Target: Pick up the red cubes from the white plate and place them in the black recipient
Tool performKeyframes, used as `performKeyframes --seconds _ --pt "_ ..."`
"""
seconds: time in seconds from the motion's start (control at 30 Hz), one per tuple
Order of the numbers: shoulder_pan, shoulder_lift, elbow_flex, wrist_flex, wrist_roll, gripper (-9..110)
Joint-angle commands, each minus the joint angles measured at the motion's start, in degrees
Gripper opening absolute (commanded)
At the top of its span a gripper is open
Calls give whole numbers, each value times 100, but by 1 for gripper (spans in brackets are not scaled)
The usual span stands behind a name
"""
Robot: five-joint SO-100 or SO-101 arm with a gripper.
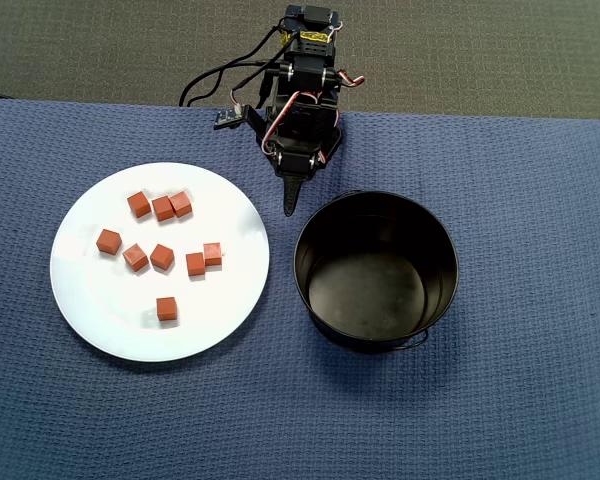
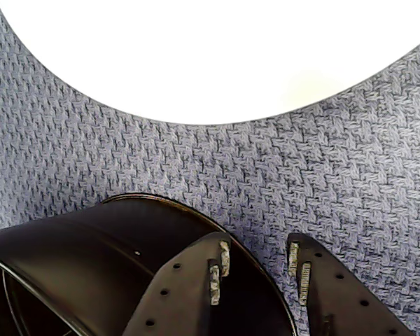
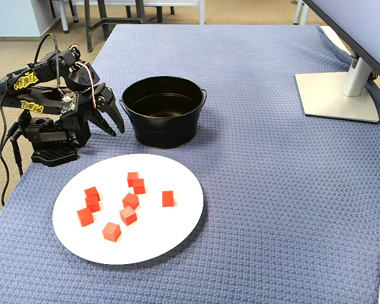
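Gripper (image 2: 259,269) empty, slightly open btwn pot (image 1: 376,270) & plate (image 1: 160,262); monitor stand (image 3: 337,95) prob. clear.

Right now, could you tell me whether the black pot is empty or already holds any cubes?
Empty: the black pot shows only its bare bottom, and all nine red cubes sit on the white plate.

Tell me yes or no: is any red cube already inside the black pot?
No. In the overhead view the black pot shows a bare bottom, and all nine red cubes lie on the white plate.
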Motion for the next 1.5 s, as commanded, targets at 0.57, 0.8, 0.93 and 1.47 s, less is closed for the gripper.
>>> performKeyframes --seconds 0.57,0.8,0.93,1.47 --pt "835 -1521 -747 -782 -1740 9" --pt "1890 -2479 -853 -1793 -4878 16" --pt "2470 -3217 -527 -2988 -6750 22" --pt "2812 -5370 -809 -4939 -6152 22"
